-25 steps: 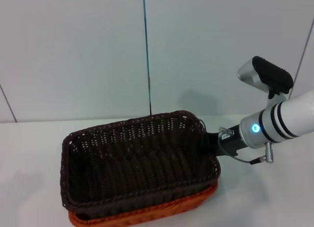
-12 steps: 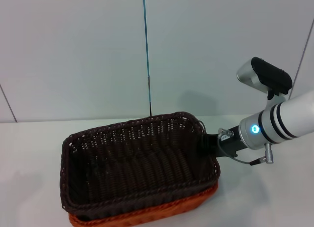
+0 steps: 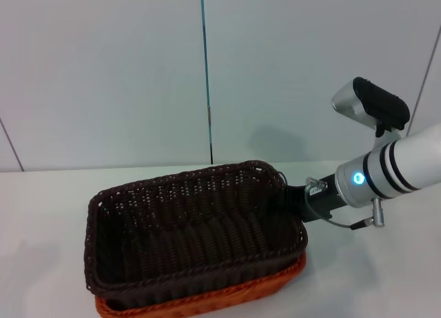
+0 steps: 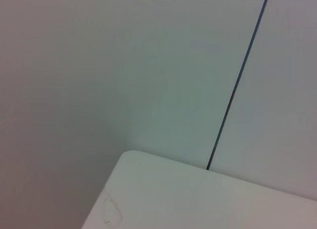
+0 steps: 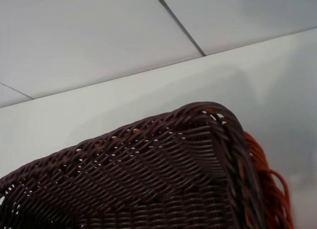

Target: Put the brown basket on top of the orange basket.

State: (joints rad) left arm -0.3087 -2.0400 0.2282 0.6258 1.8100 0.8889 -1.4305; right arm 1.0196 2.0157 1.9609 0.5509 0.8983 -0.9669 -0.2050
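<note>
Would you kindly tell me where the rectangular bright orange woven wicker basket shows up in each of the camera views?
Head view: the rectangular bright orange woven wicker basket is a strip at the bottom, under the rectangular dark brown woven wicker basket.
Left wrist view: not in it; only wall and a white table corner.
Right wrist view: its orange rim peeks out beside the brown basket's corner, lower right.
Shared landmark: the dark wall seam.

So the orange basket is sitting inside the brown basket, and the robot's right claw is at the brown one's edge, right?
Not quite. It's the other way round: the brown basket sits inside the orange basket, whose orange rim peeks out underneath in the head view. The right claw is at the brown one's edge, as you said.
</note>
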